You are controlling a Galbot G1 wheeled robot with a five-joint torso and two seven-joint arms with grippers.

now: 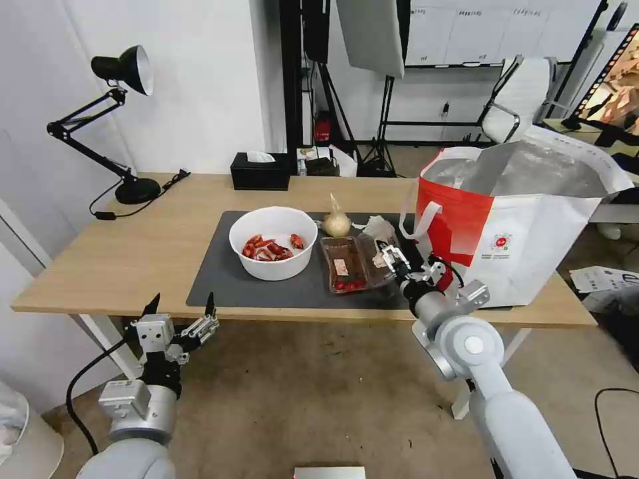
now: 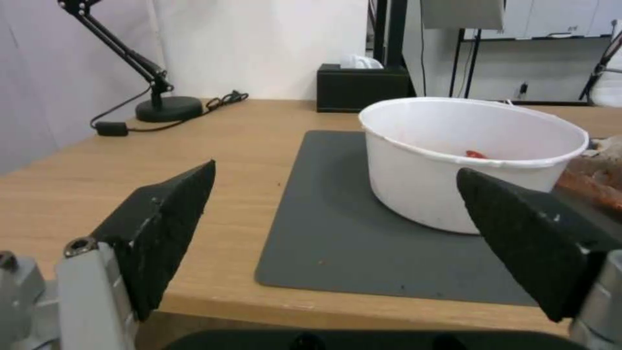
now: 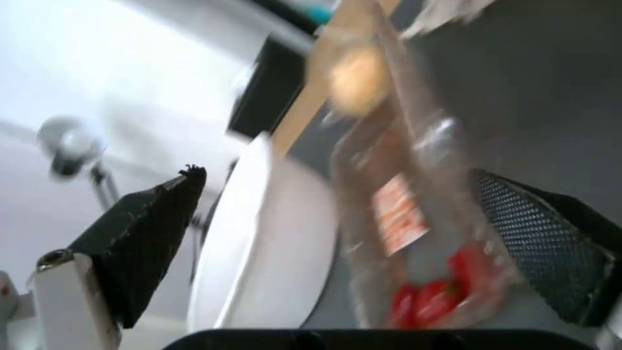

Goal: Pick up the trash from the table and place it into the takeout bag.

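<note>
While the left gripper (image 1: 181,307) waits open in front of the table (image 1: 133,253) edge, the right gripper (image 1: 389,256), fingers spread, reaches over the clear plastic trays (image 1: 346,264) beside the takeout bag (image 1: 526,233).

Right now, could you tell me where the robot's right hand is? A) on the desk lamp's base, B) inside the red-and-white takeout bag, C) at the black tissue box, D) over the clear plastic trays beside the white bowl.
D: the right hand is at the clear plastic trays on the grey mat, between the white bowl and the takeout bag, jaws open.
</note>
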